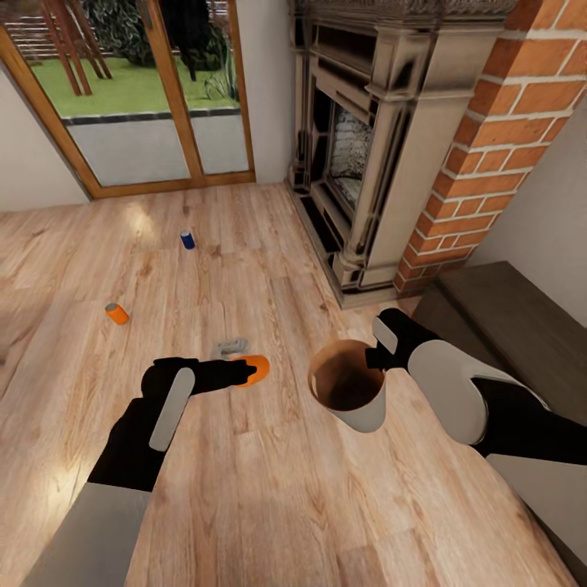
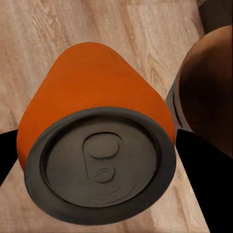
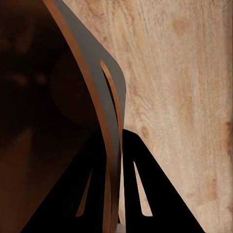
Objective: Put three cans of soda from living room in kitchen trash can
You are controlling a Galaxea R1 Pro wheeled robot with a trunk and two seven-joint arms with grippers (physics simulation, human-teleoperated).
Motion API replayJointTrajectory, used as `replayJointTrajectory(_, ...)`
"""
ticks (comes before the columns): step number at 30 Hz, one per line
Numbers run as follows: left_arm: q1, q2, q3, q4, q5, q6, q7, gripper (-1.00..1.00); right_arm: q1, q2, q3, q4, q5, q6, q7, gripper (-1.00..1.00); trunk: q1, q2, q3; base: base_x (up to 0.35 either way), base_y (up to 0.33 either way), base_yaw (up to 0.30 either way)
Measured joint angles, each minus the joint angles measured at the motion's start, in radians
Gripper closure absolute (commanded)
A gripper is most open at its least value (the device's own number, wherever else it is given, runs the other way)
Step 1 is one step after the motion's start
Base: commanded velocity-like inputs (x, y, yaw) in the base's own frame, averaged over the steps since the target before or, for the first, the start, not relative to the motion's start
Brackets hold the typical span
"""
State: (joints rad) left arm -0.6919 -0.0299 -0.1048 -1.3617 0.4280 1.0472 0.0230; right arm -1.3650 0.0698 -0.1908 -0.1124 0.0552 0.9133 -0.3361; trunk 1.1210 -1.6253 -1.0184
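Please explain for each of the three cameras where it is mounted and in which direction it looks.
Head view: on the robot's head, looking down at the wood floor; both arms show, left gripper holding an orange can, right gripper holding the trash can.
Left wrist view: along the left fingers, onto the can's grey top.
Right wrist view: along the right fingers, at the bin's rim.
Shared: the bin appears in all three.

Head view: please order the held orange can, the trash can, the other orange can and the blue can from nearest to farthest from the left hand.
1. Held orange can, in the left hand.
2. Trash can, to its right.
3. Other orange can, on the floor, left.
4. Blue can, near the glass doors.
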Motion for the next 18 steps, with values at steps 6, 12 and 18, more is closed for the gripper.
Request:
replayJointTrajectory(6, 0.001, 0.02, -0.002, -0.024, 0.065, 0.0, 0.0, 1.0, 0.003, 0.001, 0.001, 0.002, 0.0, -0.006, -0.002, 1.0, -0.023, 0.042, 0.019, 0.0, 0.0, 0.0)
replayJointTrajectory(12, 0.001, 0.022, -0.002, -0.029, 0.077, 0.0, 0.0, 1.0, 0.018, 0.001, -0.001, 0.001, -0.001, -0.042, -0.002, 1.0, -0.046, 0.084, 0.038, 0.0, 0.0, 0.0)
replayJointTrajectory(18, 0.001, 0.022, -0.003, -0.031, 0.08, 0.0, 0.0, 1.0, 0.024, -0.001, 0.0, 0.001, 0.002, -0.067, -0.003, 1.0, -0.069, 0.126, 0.056, 0.0, 0.0, 0.0)
